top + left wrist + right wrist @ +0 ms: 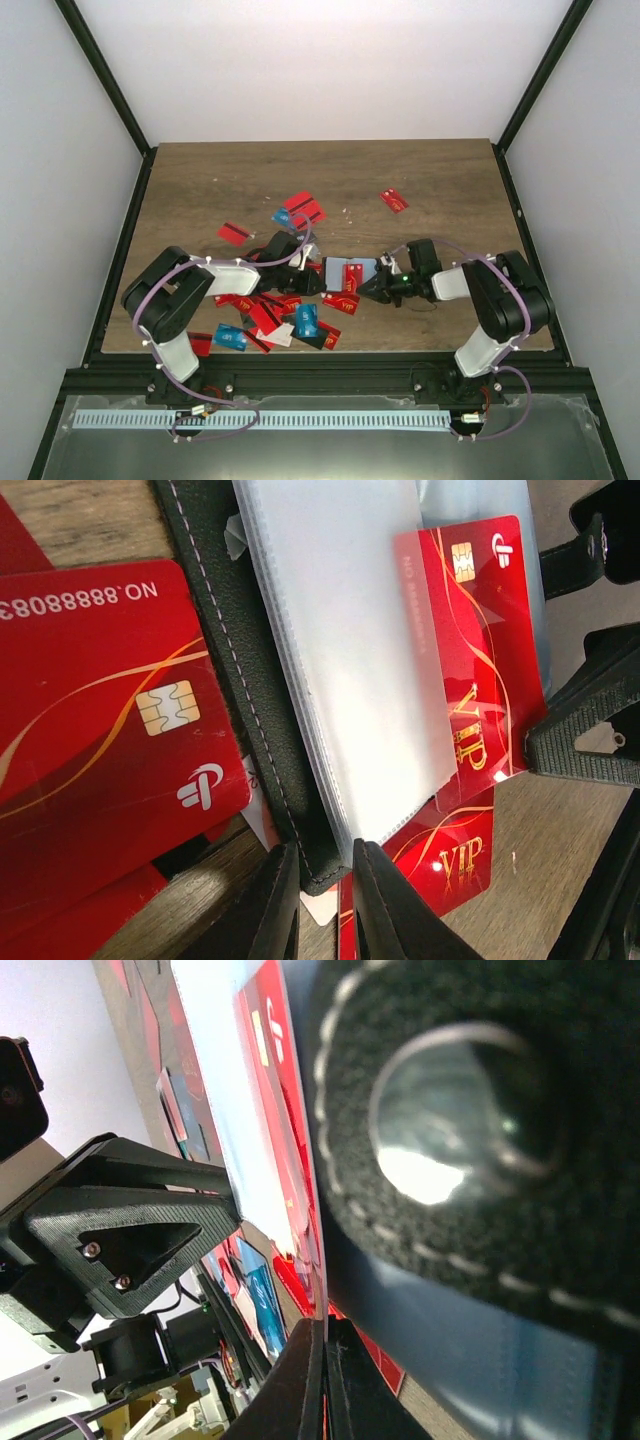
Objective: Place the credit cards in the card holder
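The bench [200,180] carries a scatter of cards [262,318], mostly red with a few blue. Most are heaped at the near left, a few lie farther back, and one sits apart at the far right. The holder [352,270] lies open in the near middle, between the two arms, with its greyish-blue inside facing up.

A clear sleeve [350,650] fans off the holder's black cover. A red VIP card [485,630] is partly under it, one long edge tucked in and the chip end and the rest of its face showing.

The left gripper [325,865] is narrow and pinches the holder's near edge, cover and sleeves together, pinning it down. The right gripper [326,1335] is closed thin on the VIP card's edge, at the corner away from the sleeve.

The step in hand looks like seating this card, and it seems only a little way in.

- The left grip should hold firm so the holder cannot slide or fold as the card is pushed.
- The right gripper should push the card flat and square to the sleeve mouth. A tilted corner would likely catch the plastic or slip between two sleeves.
- The push wants to be slow and along the card's own plane, since a thin card held by one corner can pivot or bow.
- Release should come only once the card is well under the sleeve, before the right fingers meet the sleeve edge.
- Another VIP card [450,865] lies under the holder's near corner and should stay undisturbed.
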### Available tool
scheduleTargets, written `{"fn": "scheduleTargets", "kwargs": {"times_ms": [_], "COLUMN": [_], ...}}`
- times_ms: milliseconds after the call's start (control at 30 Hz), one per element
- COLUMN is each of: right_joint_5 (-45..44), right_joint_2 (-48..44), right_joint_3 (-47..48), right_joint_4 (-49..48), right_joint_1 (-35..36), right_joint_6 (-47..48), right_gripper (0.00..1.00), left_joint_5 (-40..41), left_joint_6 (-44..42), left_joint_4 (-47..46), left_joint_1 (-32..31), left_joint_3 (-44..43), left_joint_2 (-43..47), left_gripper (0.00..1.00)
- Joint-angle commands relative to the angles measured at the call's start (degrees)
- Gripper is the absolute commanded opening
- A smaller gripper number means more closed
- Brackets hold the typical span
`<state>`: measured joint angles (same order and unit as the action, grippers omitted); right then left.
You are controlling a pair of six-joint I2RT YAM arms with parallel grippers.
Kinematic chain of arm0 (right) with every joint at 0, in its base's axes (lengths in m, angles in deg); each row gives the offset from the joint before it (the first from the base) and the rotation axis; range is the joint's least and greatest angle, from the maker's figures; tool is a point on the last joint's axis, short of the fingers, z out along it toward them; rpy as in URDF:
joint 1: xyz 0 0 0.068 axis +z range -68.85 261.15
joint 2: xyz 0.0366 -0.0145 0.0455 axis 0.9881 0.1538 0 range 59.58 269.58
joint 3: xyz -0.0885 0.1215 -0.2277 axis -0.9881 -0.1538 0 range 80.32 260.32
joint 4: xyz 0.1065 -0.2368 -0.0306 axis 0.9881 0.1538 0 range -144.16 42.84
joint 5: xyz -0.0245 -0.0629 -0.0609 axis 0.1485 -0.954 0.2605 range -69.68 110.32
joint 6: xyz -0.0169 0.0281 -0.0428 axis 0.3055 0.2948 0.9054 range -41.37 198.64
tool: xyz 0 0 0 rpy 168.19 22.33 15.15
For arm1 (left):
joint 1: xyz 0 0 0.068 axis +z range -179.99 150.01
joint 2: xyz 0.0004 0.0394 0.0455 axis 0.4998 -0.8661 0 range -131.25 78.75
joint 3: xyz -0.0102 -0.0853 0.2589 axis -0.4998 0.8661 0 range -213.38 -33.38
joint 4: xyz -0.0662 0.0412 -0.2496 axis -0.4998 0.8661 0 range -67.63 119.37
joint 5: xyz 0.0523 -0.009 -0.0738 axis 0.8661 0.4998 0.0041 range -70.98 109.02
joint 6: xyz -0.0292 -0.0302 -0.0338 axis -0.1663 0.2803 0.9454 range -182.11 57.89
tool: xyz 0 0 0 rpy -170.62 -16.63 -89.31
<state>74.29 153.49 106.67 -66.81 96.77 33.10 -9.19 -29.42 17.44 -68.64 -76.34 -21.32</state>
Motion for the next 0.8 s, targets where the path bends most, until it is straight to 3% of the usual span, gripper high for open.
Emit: {"fn": "scheduleTargets", "kwargs": {"times_ms": [0,767], "right_joint_5": [0.57,2.96], "right_joint_2": [1.31,5.44], "right_joint_3": [1.92,5.88], "right_joint_4": [0.46,-2.87], "right_joint_1": [-0.31,2.39], "right_joint_6": [0.64,-1.26], "right_gripper": [0.01,0.01], "left_joint_5": [-0.71,-0.97], "left_joint_6": [-1.22,-1.33], "left_joint_4": [-0.70,-0.25], "left_joint_1": [-0.19,-0.22], "left_joint_3": [-0.48,-0.85], "left_joint_2": [-1.24,-1.31], "left_gripper": [0.18,0.17]}}
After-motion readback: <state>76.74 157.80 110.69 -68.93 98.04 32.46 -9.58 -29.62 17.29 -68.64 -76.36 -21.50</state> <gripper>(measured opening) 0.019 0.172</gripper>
